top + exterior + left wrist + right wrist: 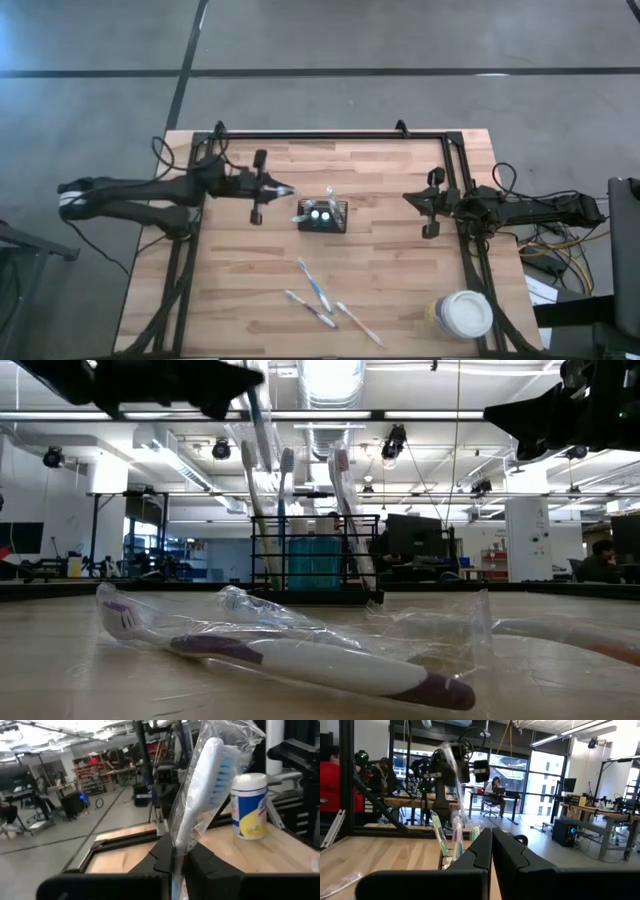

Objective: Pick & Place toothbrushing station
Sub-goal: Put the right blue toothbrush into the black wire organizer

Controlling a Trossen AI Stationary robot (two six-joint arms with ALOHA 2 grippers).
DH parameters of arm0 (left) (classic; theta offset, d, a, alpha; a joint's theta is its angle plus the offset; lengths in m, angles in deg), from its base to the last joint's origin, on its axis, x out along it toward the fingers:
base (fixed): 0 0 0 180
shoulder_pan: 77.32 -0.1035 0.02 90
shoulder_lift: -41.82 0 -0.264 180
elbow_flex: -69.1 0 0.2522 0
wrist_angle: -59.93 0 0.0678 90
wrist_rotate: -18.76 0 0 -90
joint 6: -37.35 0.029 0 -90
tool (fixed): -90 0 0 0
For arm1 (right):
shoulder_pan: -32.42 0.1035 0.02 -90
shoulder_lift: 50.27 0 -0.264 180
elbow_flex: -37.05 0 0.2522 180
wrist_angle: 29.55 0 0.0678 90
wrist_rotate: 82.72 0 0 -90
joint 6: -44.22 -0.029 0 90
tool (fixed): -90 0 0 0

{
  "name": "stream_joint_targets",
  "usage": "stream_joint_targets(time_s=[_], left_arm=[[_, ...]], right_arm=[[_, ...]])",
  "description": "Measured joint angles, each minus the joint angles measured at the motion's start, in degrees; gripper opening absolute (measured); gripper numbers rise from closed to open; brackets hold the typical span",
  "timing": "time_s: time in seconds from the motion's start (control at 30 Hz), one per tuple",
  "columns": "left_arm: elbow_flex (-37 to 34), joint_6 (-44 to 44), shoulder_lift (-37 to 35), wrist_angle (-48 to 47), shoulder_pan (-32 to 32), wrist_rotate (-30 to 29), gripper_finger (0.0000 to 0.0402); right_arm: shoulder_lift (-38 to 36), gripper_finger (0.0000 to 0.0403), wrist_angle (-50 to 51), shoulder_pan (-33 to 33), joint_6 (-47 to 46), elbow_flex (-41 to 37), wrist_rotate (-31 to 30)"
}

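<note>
From above, the caddy (322, 217) compartments are too small to separate. The wrapped toothbrush (200, 795) handle disappears between the left end effector (172, 857) fingers. The right end effector (491, 851) fingers hide part of the caddy. The white-lidded tub (463, 314) label is illegible.

Both arms are extended inward over the table.

The left gripper (283, 189) is held at nine o'clock, fingers clamped together; the right gripper (412, 200) is kept at three o'clock, fingers pressed shut.

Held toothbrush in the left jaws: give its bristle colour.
Blue and white bristles on the wrapped toothbrush, white handle; the left wrist view shows it best.
</note>
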Motion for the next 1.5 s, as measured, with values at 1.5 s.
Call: stream_joint_targets(time_s=[1.5], left_arm=[[-3.83, -3.29, 29.35, 16.73, -4.84, 5.20, 0.0024]], right_arm=[[0.09, 0.0008, 0.39, 0.06, -2.17, 0.00, 0.09]])
